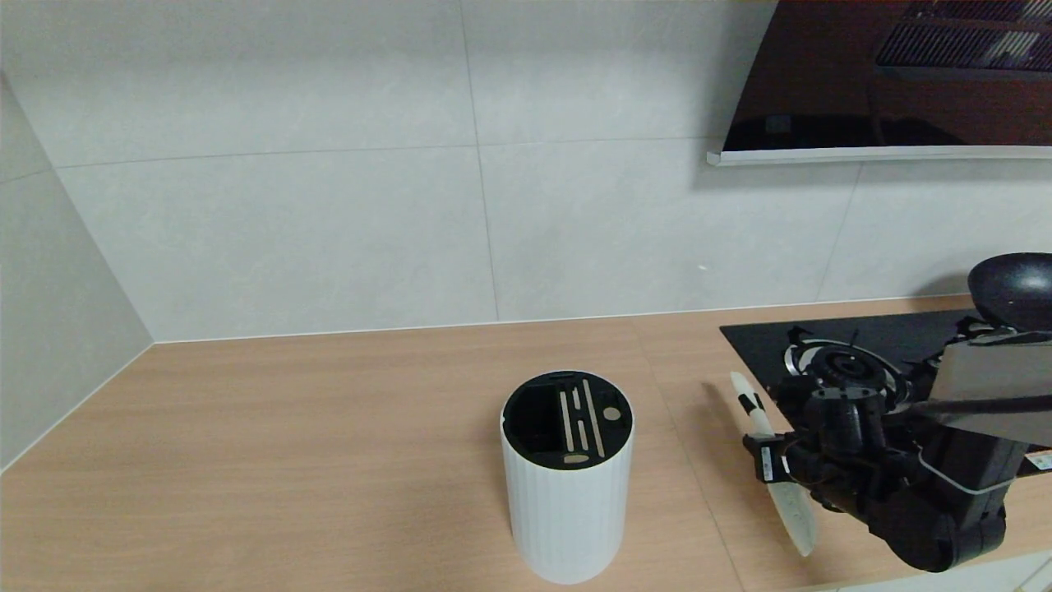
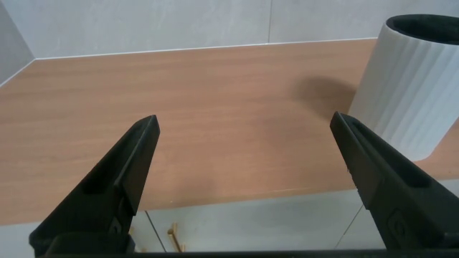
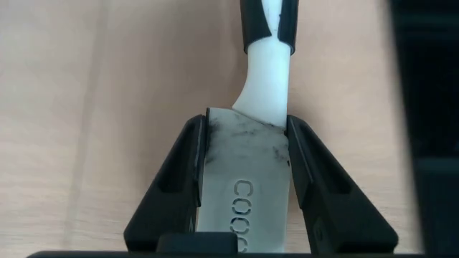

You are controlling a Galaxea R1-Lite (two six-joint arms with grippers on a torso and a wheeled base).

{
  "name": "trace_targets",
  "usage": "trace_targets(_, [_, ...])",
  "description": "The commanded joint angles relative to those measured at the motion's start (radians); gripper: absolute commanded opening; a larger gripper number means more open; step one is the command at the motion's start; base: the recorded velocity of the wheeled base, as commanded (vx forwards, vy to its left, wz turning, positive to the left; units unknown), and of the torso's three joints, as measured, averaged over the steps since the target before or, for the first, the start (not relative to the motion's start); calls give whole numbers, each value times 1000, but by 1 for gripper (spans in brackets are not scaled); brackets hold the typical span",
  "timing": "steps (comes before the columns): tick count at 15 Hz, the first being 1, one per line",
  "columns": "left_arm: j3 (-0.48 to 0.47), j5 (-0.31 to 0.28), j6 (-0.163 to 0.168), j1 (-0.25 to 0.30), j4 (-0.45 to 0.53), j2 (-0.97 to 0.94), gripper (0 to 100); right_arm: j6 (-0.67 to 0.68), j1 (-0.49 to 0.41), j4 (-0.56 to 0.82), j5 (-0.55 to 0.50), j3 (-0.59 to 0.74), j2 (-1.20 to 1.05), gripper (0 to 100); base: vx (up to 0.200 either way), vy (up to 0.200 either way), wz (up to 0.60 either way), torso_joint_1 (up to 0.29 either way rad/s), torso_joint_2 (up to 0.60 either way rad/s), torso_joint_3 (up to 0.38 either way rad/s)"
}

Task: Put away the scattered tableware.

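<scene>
A white ribbed cylindrical knife holder point(image 1: 567, 485) with a black slotted top stands upright on the wooden counter, and its side also shows in the left wrist view point(image 2: 419, 79). To its right, my right gripper point(image 1: 781, 464) is shut on the blade of a white knife point(image 1: 752, 411). The knife has a white handle with a black band, and its handle points toward the wall. The right wrist view has both fingers point(image 3: 183, 179) clamping the white knife point(image 3: 265, 72) above the counter. My left gripper point(image 2: 244, 125) is open and holds nothing, at the counter's front edge, left of the holder.
A black gas hob point(image 1: 764, 341) with a burner lies at the right, with a dark round pot point(image 1: 1011, 284) on it. A dark range hood point(image 1: 888, 82) hangs above. The tiled wall closes the back and left. The counter point(image 1: 288, 427) is bare left of the holder.
</scene>
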Motion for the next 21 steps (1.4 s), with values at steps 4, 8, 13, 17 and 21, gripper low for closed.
trace_targets(4, [2,3,-1,0,0,0,100,7,11,152,-5,38,-408,0,0,0,0,0,0,0])
trace_targets(8, [-247,-109,-1,-21,46,96,100,-1,89,252,1,-5,-655,0,0,0,0,0,0,0])
trace_targets(13, [-687,-421,-3,-40,54,728,100,-1,269,571,1,-300,-747,0,0,0,0,0,0,0])
trace_targets(17, [-729,-465,-153,-277,-238,1102,100,1,410,566,-6,-356,-681,0,0,0,0,0,0,0])
trace_targets(21, [-710,-413,-463,-463,-483,1271,100,53,585,586,-60,-381,-648,0,0,0,0,0,0,0])
